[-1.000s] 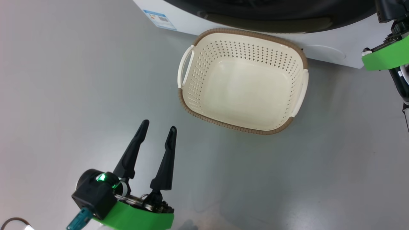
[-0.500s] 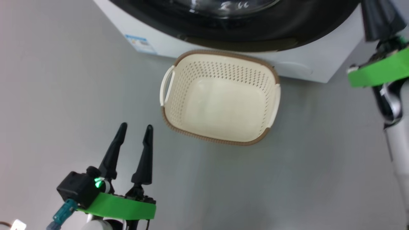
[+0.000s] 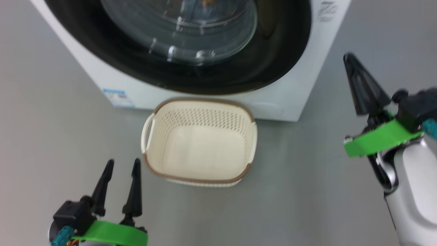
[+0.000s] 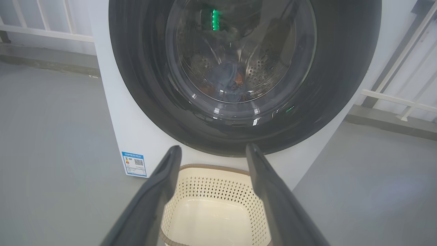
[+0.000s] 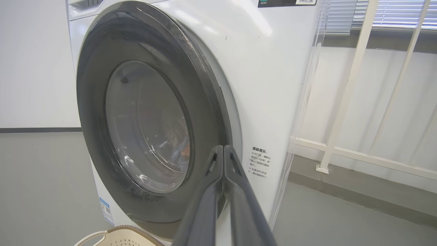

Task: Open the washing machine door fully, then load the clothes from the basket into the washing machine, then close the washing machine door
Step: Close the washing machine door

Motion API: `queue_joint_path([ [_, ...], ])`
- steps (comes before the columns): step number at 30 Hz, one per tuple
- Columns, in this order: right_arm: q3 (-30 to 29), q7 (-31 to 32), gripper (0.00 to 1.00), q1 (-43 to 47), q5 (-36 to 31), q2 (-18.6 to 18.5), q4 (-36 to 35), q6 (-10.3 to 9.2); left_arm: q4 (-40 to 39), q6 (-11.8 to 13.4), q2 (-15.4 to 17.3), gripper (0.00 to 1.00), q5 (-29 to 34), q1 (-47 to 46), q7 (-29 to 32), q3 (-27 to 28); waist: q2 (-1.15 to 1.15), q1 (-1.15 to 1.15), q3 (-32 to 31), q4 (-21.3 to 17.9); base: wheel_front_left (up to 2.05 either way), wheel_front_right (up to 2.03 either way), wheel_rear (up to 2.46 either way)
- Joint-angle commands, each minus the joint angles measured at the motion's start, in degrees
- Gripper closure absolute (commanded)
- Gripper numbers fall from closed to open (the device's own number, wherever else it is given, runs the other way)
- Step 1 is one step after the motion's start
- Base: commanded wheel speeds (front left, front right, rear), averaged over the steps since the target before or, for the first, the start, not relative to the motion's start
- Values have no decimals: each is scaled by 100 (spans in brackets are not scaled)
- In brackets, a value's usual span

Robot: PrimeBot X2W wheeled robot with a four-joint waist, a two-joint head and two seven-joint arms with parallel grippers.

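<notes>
The left gripper (image 3: 123, 160) is hovering low, fingers spread and pointing at the basket (image 3: 201, 100) just ahead to its right. The right gripper (image 3: 349, 58) is hanging higher, fingers pressed together on nothing, aiming at the right edge of the door (image 3: 273, 68). That door is slightly ajar on the white washer (image 3: 300, 102), with a glossy black rim around domed glass. Clothes (image 4: 227, 77) are showing blue and orange behind it. The basket is perforated cream plastic with a brown woven-look rim. The print on the blue sticker (image 3: 117, 97) is coming out too small to read.
</notes>
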Motion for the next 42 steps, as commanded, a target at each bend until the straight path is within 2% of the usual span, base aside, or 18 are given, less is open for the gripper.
queue_joint_path([
  [1,102,5,0,147,-47,53,-173,-39,-82,-9,69,0,40,27,-36,235,0,0,-621,-566,0,0,0],
  [7,15,5,0,807,-92,26,-253,-39,82,-9,69,0,77,314,-36,492,0,0,-1102,-883,0,0,0],
  [15,-256,5,0,1460,-101,54,-476,-39,133,-9,69,0,58,534,-36,547,0,0,-1304,-1154,0,0,0],
  [22,-583,5,0,1953,-170,146,-644,-39,143,-9,69,0,84,579,-36,615,0,0,-1363,-1261,0,0,0],
  [31,-1105,5,0,2673,-222,455,-618,-39,121,-9,69,0,127,769,-36,698,0,0,-1421,-1306,0,0,0],
  [42,-1448,5,0,3071,-305,721,-592,-39,92,-9,69,0,56,918,-36,765,0,0,-1423,-1372,0,0,0],
])
